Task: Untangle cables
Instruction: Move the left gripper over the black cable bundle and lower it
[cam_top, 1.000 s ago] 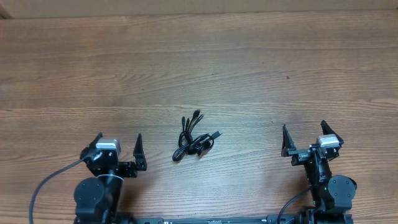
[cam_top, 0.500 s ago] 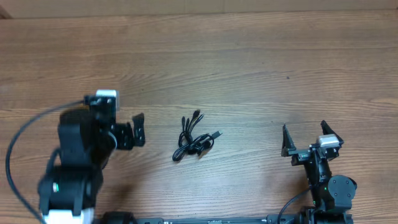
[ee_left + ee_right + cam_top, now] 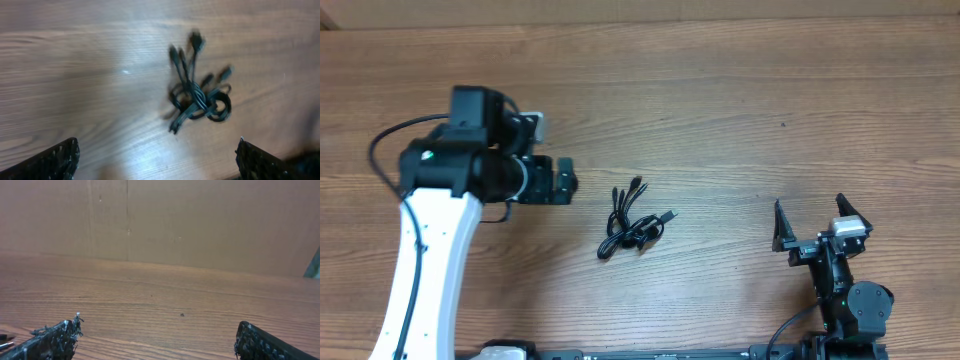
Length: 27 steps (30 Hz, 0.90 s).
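Note:
The cables [image 3: 632, 222] are a small tangled bundle of thin black cords with plug ends fanning out, lying on the wooden table [image 3: 720, 90] near the middle front. My left gripper [image 3: 560, 182] hovers to the left of the bundle, apart from it. In the left wrist view the cables [image 3: 197, 95] lie ahead of the open, empty left gripper [image 3: 157, 162], whose fingertips [image 3: 62, 157] show at the bottom corners. My right gripper [image 3: 812, 224] rests open and empty at the front right, well clear of the bundle. In the right wrist view the right gripper [image 3: 157, 337] faces bare table.
A small dark speck [image 3: 782, 125] marks the table at the right. A brown wall [image 3: 200, 220] stands beyond the table's far edge. The left arm's white link [image 3: 425, 270] reaches over the front left of the table.
My left arm has risen from its rest at the front left and swung forward and right toward the cables. The right arm and the cables have not moved.

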Each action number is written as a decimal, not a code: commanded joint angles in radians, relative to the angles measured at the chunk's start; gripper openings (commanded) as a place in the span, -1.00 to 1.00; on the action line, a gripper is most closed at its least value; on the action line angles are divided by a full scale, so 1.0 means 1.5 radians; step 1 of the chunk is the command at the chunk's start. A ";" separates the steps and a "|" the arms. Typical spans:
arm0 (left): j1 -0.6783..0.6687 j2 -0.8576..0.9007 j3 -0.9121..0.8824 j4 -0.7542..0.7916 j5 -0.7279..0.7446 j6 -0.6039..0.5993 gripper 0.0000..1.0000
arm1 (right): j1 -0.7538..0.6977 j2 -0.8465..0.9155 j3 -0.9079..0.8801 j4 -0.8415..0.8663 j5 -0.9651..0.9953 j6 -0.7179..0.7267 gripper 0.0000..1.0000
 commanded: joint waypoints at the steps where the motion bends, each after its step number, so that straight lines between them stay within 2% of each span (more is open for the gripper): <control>1: -0.056 0.046 0.018 0.002 0.026 0.013 1.00 | -0.001 -0.001 -0.007 0.002 -0.003 -0.001 1.00; 6: -0.098 0.095 0.017 0.028 0.025 0.013 0.99 | -0.001 -0.001 -0.007 0.002 -0.003 -0.001 1.00; 17: -0.100 0.211 0.017 0.061 0.030 0.012 1.00 | -0.001 -0.001 -0.007 0.002 -0.003 -0.001 1.00; 18: -0.100 0.222 0.017 0.061 0.031 0.008 0.99 | -0.001 -0.001 -0.007 0.002 -0.003 -0.001 1.00; 20: -0.109 0.254 0.017 0.060 0.030 -0.026 0.73 | -0.001 -0.001 -0.007 0.002 -0.003 -0.001 1.00; 26: -0.123 0.303 0.017 0.062 -0.011 -0.028 0.77 | -0.001 -0.001 -0.007 0.002 -0.003 -0.001 0.99; 27: -0.124 0.308 0.017 0.063 -0.035 -0.004 0.79 | -0.001 -0.001 -0.007 0.002 -0.003 -0.001 1.00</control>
